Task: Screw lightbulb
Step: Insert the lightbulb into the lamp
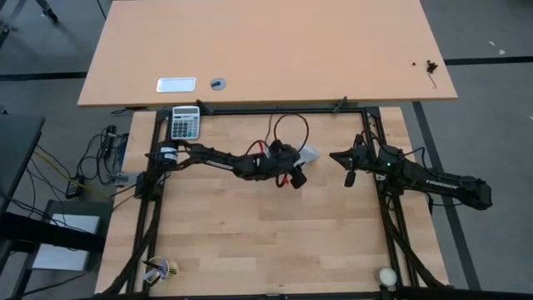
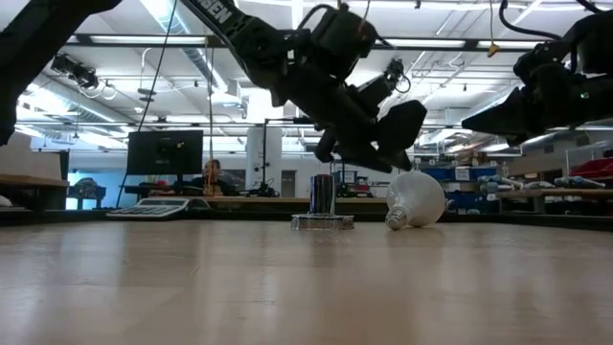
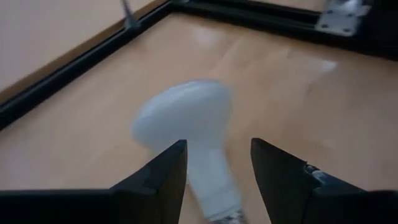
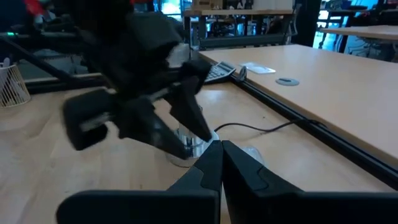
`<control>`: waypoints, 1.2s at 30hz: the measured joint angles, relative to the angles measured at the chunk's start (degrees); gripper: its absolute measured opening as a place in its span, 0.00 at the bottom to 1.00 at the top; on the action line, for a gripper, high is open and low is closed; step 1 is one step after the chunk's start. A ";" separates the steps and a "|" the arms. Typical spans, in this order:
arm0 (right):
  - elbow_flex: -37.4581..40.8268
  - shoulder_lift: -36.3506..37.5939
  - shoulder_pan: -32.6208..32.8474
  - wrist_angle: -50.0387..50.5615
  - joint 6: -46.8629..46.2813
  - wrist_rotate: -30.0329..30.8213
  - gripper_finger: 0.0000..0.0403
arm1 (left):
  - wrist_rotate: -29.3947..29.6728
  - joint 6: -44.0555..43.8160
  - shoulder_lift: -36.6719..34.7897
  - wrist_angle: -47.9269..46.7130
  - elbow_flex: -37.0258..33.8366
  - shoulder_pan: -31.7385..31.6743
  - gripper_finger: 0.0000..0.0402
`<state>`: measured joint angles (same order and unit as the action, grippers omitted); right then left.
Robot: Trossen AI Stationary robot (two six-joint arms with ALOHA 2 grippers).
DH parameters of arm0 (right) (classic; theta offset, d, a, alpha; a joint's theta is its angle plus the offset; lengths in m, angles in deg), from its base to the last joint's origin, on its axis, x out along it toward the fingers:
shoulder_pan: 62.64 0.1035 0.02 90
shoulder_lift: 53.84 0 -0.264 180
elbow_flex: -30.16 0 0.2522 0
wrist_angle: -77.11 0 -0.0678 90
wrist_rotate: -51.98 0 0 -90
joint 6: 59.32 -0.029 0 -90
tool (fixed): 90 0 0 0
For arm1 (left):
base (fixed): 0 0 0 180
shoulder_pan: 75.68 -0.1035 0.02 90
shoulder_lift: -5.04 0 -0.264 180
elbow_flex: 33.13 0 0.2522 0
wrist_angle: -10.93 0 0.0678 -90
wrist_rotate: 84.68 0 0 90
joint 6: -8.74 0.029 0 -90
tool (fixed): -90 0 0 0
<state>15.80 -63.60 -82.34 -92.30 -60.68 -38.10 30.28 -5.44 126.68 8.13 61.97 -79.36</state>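
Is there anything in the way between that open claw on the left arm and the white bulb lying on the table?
Nothing visible blocks it. The left end effector hangs open just above the lightbulb, which lies on its side on the wooden table; its narrow base points into the gap between the fingers.

You see the white lightbulb (image 2: 414,201) lying on its side on the counter (image 2: 287,287), its narrow base down at the wood.

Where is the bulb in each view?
High: bulb, just right of the left end effector.
Low: right of centre, lying on the table.
Left wrist: centre, past the open fingers.
Right wrist: mostly hidden.
Shared landmark: socket.
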 joint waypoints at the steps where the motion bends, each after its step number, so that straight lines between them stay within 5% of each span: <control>1: 0.00 0.00 0.00 -0.21 0.00 -0.02 0.04 | -0.92 -1.10 0.00 -0.27 -0.02 -0.47 0.46; 13: -0.01 0.00 0.01 -1.10 0.01 -0.01 0.04 | -10.21 -6.26 0.70 0.25 -0.06 -1.89 0.46; 36: 0.00 -0.02 0.00 -1.47 0.00 -0.02 0.04 | -6.43 -1.70 2.22 -2.22 0.02 -2.30 0.46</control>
<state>15.80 -63.62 -82.34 -93.77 -60.68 -38.12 23.85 -7.13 128.90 5.91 61.99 -81.66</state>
